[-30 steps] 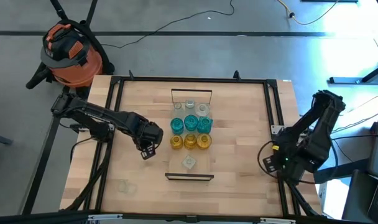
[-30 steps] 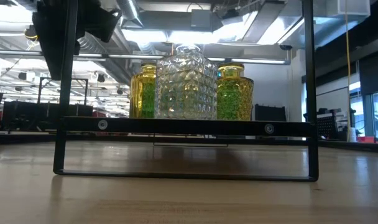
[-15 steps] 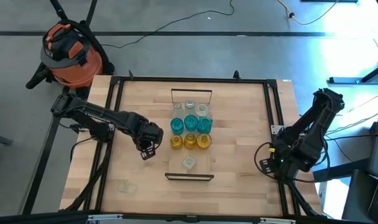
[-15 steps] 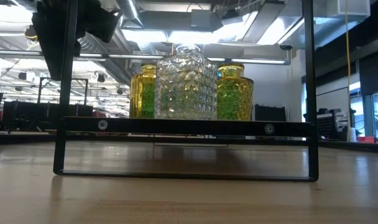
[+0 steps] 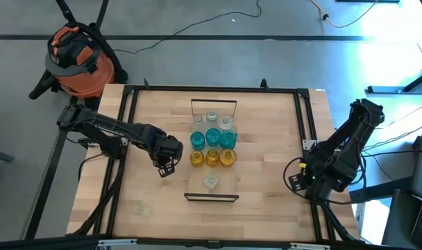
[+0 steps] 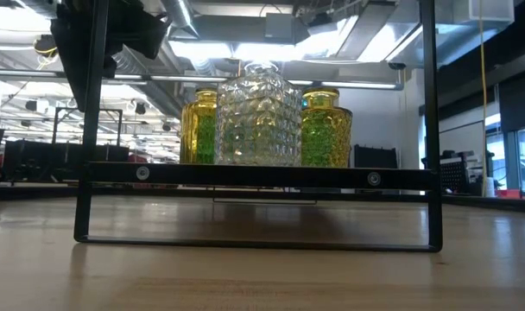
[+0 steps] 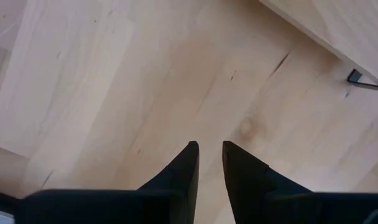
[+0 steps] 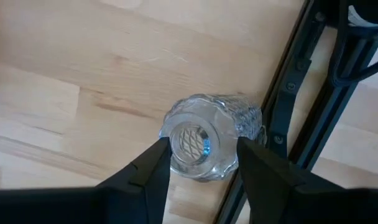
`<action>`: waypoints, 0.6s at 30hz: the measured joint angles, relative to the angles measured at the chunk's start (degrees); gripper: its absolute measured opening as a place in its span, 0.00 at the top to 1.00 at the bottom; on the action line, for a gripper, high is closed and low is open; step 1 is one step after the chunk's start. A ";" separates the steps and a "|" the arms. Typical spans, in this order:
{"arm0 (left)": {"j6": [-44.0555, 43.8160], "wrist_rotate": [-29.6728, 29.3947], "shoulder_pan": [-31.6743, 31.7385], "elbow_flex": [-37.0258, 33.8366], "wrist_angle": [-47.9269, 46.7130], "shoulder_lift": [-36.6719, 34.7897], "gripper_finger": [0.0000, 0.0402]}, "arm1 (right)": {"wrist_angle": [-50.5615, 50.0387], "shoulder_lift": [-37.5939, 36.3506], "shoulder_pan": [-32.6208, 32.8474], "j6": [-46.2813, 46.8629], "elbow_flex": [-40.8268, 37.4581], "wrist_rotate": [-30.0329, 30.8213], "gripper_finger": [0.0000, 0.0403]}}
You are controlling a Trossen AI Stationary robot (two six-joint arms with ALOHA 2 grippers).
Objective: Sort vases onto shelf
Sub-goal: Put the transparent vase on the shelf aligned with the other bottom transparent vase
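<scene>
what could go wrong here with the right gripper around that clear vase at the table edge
1. The clear faceted glass vase sits between the right gripper's open fingers right beside the dark metal table frame; closing off-centre could knock it against the frame or tip it.
2. The pale wood shelf already carries tight rows of teal vases and amber vases, so placing another may bump them.

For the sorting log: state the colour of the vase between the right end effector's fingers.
Clear glass vase, faceted; right wrist view shows it best.
</scene>
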 joint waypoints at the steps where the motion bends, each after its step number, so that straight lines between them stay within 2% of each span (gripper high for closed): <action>1: 0.05 -0.01 0.23 0.00 0.02 0.00 0.84 | 0.02 0.00 -0.04 -0.06 0.00 -0.09 0.58; 18: 0.23 -0.01 0.60 0.00 0.02 0.00 0.84 | 0.20 0.07 0.08 2.66 0.00 -0.24 0.58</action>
